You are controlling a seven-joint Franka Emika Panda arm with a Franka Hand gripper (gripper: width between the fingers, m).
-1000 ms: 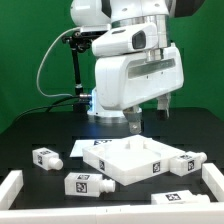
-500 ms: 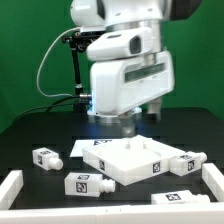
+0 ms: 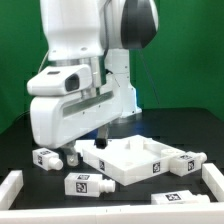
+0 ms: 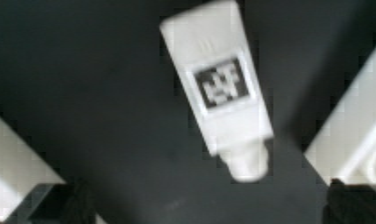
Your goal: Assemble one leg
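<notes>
Several legs lie on the black table: one at the exterior view's left [image 3: 45,157], one in front [image 3: 85,184], and two to the right of the panel [image 3: 186,161], [image 3: 180,195]. The large white panel [image 3: 135,160] lies in the middle. My gripper [image 3: 88,150] has come down low at the panel's left side, between it and the left leg. In the wrist view a tagged leg [image 4: 224,90] lies on the table ahead of my gripper [image 4: 194,215]. The dark fingertips [image 4: 34,205] stand wide apart at the frame's corners, open and holding nothing.
A white raised rim borders the table at the front left [image 3: 14,186] and the front right [image 3: 210,184]. White shapes show at both edges of the wrist view [image 4: 354,110]; I cannot tell what they are. The arm's body fills the upper left.
The arm has swung from behind the panel to the exterior view's left and come down, so the gripper now sits low beside the panel's left edge. The parts have not moved.
</notes>
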